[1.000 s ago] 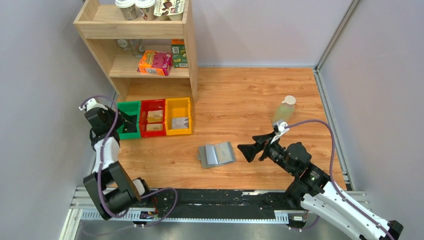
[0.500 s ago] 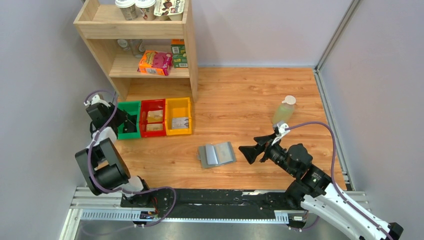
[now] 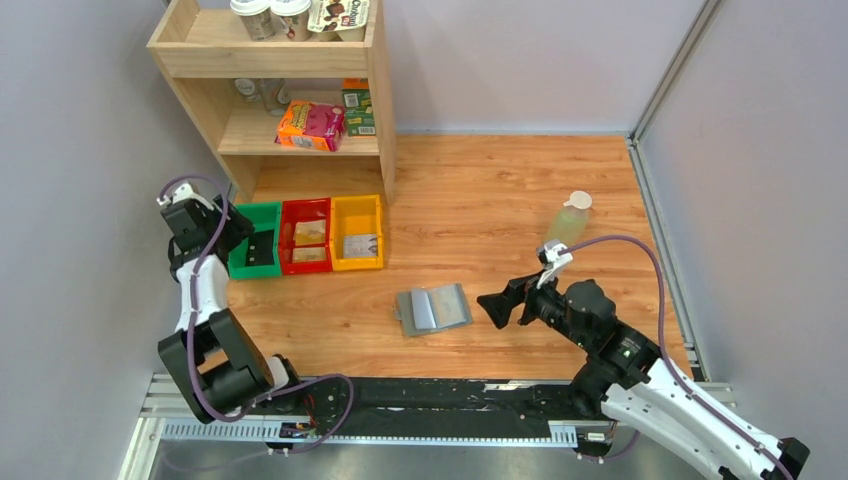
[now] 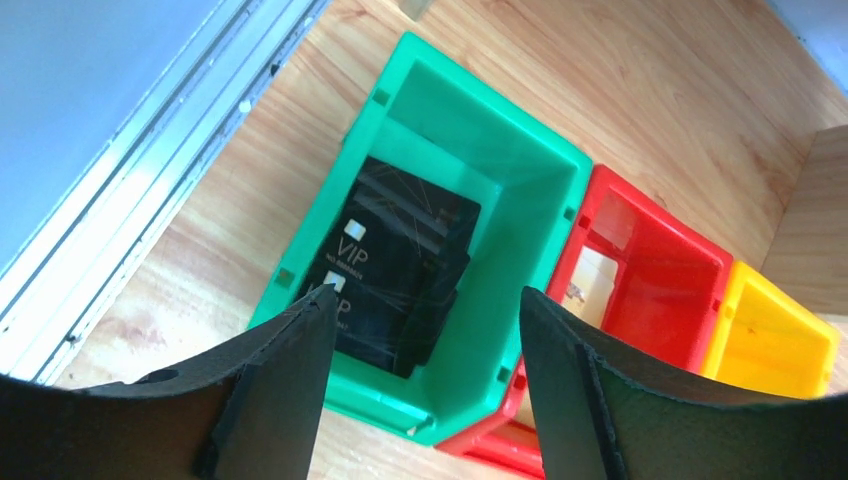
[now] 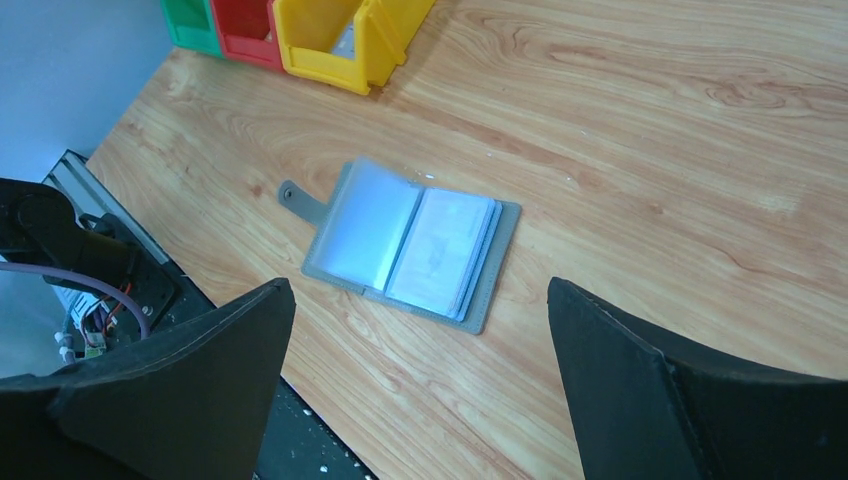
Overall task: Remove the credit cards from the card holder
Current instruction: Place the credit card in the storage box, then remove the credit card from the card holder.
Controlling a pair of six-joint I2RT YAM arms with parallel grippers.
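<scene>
right gripper [image 5: 420,290], matte black fingers spread wide and empty, hangs tilted above the card holder [image 5: 410,245]. it lies open and flat on the wood-grain table [image 5: 650,150]: grey cover, rounded tab on one edge, glossy pale sleeves inside. left gripper [image 4: 428,300], also wide and empty, points down over the glossy plastic green bin [image 4: 480,120] holding black cards [image 4: 400,250]. tan credit cards [image 3: 309,233] sit in the red bin [image 3: 305,203].
</scene>
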